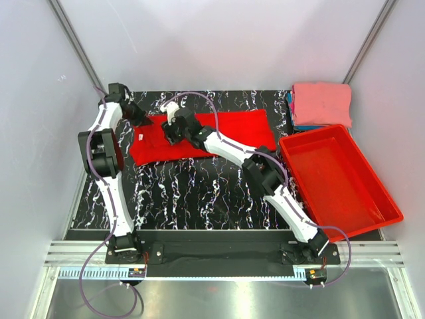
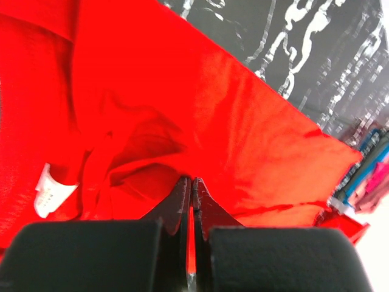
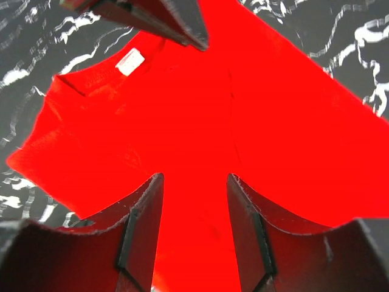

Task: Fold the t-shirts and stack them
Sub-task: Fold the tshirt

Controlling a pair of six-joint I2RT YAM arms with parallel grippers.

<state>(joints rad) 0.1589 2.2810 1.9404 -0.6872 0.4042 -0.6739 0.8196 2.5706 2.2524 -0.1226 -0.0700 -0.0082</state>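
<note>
Left gripper (image 2: 192, 181) pinched shut on red shirt (image 1: 232, 129), upper left. Right gripper (image 3: 194, 176) half-open over it, holding nothing. Bin (image 1: 339, 176) right; pink shirt (image 1: 323, 103) outside, above it.

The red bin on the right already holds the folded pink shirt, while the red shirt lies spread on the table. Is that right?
Not quite: the top view shows the red bin empty. The folded pink shirt sits outside it, on blue shirts just beyond its far end. The red shirt does lie spread on the table.
</note>
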